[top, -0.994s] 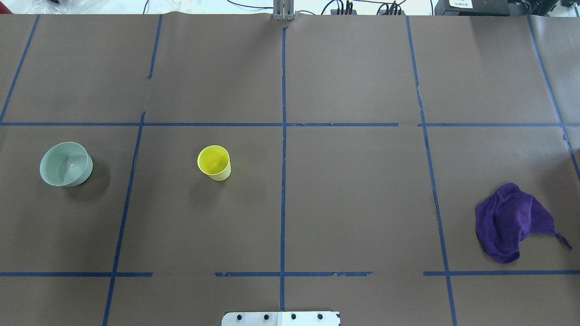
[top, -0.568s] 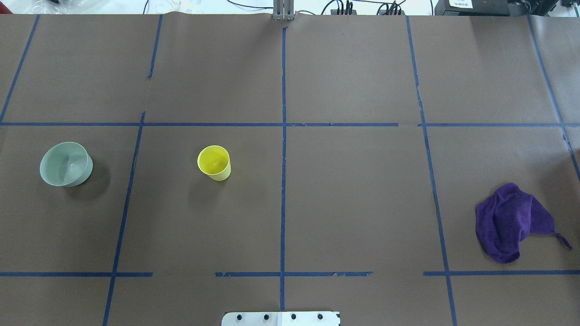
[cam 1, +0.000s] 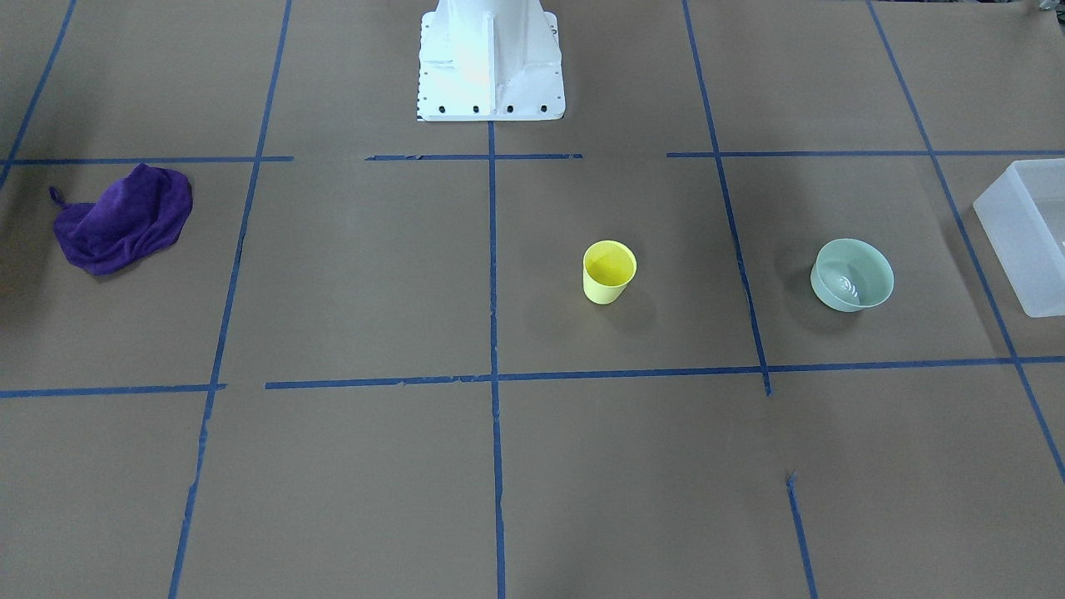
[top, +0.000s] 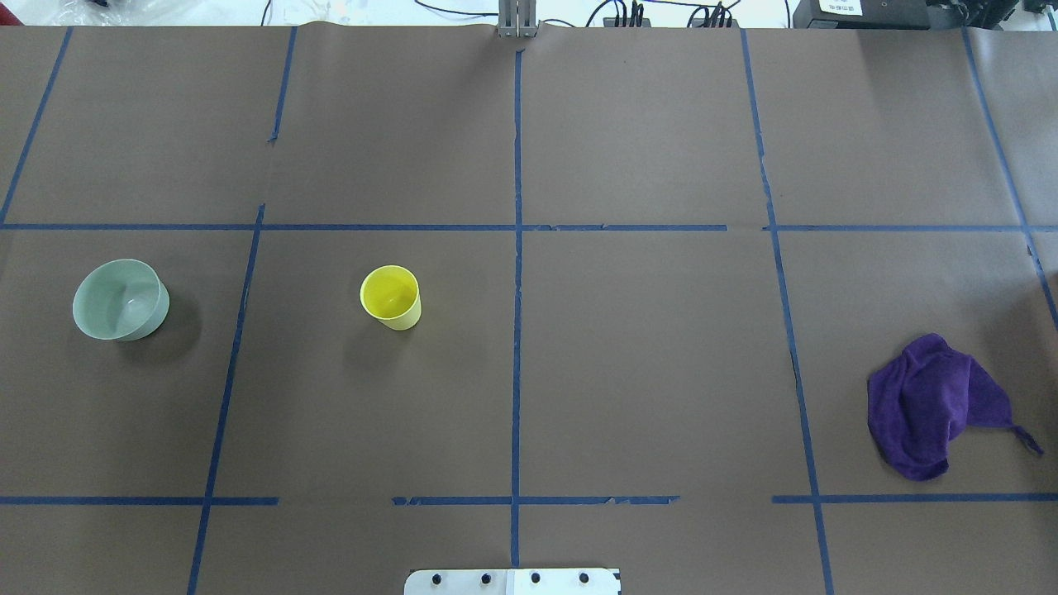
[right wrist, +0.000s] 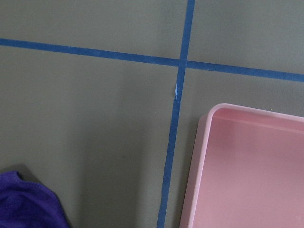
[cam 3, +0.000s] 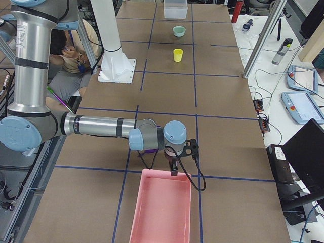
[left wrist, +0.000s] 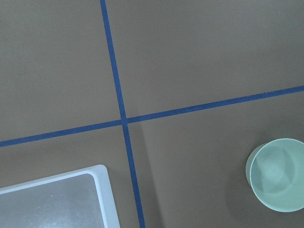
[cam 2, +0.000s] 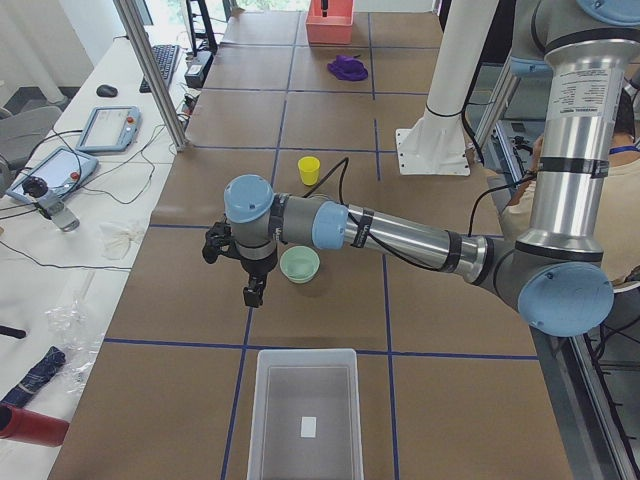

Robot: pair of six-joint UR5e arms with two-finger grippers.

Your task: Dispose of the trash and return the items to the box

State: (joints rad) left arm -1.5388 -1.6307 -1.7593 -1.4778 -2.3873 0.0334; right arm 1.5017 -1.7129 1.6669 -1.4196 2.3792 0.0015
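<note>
From the left end, the left pincer (cam 2: 254,295), its opening impossible to judge, hangs just beside the mint bowl (cam 2: 299,264) with the box (cam 2: 305,420) near it, and its wrist view puts the bowl off-centre, so a straight descent could clip the rim.

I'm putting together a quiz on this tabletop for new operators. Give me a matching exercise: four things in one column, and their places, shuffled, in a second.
Things
1. yellow cup
2. mint bowl
3. purple cloth
4. translucent box

Places
a. farthest out on the robot's left
b. crumpled, on the robot's right
c. between the cup and the box
d. upright, nearest the robot's midline

Pairs: 1-d, 2-c, 3-b, 4-a
</note>
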